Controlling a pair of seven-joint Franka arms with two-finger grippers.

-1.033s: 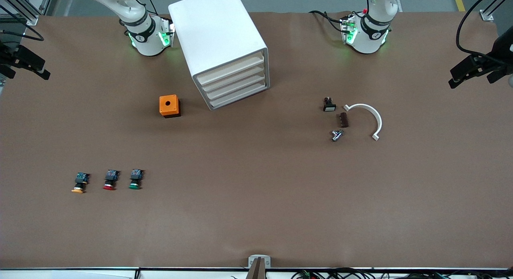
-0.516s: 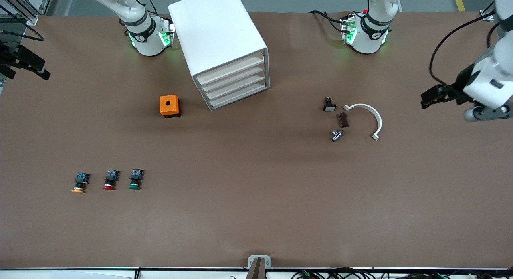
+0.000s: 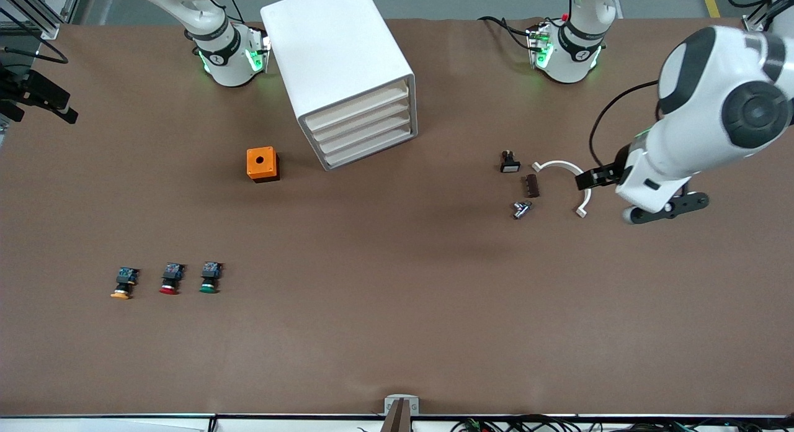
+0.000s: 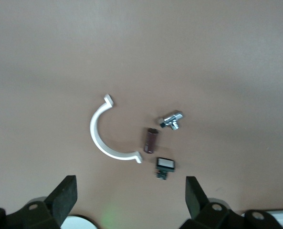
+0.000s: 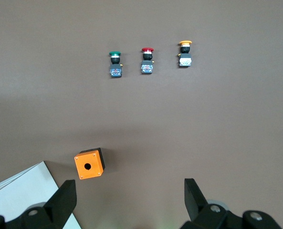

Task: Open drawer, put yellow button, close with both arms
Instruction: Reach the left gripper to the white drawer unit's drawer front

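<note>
The white cabinet (image 3: 338, 53) stands between the arms' bases, its uppermost drawer (image 3: 356, 105) shut like the three below it. The yellow button (image 3: 122, 284) lies on the table toward the right arm's end, nearer the front camera, beside a red-capped one (image 3: 169, 279) and a green-capped one (image 3: 209, 278). It also shows in the right wrist view (image 5: 184, 53). My right gripper (image 3: 43, 103) hangs open and empty at the right arm's end of the table (image 5: 129, 200). My left gripper (image 3: 592, 177) is open and empty over a white curved piece (image 3: 574, 177), as the left wrist view (image 4: 131, 198) shows.
An orange box (image 3: 262, 164) with a hole sits beside the cabinet, also in the right wrist view (image 5: 89, 163). Near the white curved piece (image 4: 103, 136) lie a brown block (image 4: 151, 139), a metal fitting (image 4: 172, 119) and a small black switch (image 4: 165, 167).
My left arm has swung in from the left arm's end of the table to over the small parts. The right arm and all objects have not moved.
</note>
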